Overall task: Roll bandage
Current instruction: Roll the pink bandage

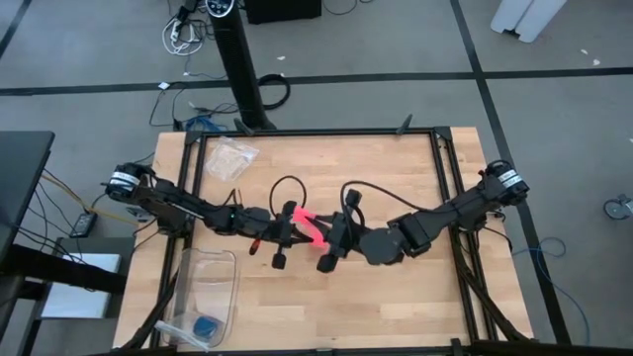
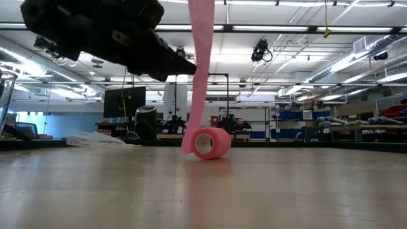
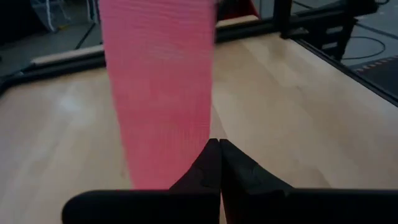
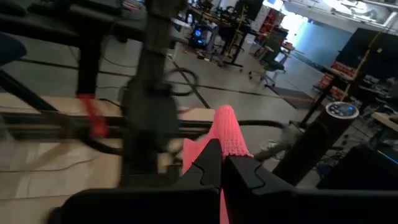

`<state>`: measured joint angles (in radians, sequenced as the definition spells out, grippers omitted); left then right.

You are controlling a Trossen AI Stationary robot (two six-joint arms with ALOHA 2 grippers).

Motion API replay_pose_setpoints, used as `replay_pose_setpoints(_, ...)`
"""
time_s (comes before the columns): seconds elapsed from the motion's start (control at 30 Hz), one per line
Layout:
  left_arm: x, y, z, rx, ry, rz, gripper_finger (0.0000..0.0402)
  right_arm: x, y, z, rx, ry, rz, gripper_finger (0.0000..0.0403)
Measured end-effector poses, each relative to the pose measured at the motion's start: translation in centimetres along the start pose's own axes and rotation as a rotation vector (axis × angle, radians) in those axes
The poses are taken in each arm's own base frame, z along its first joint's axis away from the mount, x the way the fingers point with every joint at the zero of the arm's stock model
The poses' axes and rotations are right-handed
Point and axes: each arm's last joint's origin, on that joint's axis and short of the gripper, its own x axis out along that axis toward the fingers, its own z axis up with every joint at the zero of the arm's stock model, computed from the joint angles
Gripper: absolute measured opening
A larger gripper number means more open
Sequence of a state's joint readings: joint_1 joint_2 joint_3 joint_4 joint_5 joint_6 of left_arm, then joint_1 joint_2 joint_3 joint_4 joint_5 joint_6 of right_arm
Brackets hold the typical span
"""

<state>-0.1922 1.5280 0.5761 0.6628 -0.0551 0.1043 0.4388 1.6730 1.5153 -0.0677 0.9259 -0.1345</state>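
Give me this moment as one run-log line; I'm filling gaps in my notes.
left claw: shut, empty beside bandage | right claw: shut on bandage | strip: lifted, hanging to roll end on table | plastic bin: untouched

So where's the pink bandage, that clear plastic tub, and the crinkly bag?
bandage [image 2: 212, 143]: low view, on the rolled end resting on the table.
clear tub [image 1: 216, 259]: high view, on its rim.
crinkly bag [image 1: 230, 157]: high view, on its middle.

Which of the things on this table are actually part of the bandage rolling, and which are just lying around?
Part of the job:
- bandage, its roll on the table and its strip running upward
- left gripper, shut and empty beside the bandage
- right gripper, shut on the bandage

Lying about:
- clear plastic bin
- small blue object inside it
- crumpled clear bag
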Motion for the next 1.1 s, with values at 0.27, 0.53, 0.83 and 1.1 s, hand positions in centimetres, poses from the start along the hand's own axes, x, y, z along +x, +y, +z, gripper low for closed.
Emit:
replay_pose_setpoints(0.27,-0.7,-3.2,-0.6,0.033,0.034,-0.023,0.0000,4.4,-3.7,-0.6,0.067,0.015,0.042,0.0000)
replay_pose_setpoints(0.53,-1.7,-6.7,-0.4,0.078,0.029,-0.005,0.0000,8.8,-8.3,-2.2,0.140,0.061,0.052,0.0020)
replay_pose_setpoints(0.83,-2.2,-8.2,-0.3,0.067,0.021,0.031,0.0004,12.0,-10.8,-4.3,0.219,0.110,0.114,0.0104)
replay_pose_setpoints(1.1,-2.2,-8.2,-0.3,-0.008,0.021,0.028,0.0009,12.7,-11.8,-4.8,0.270,0.131,0.088,0.0177)
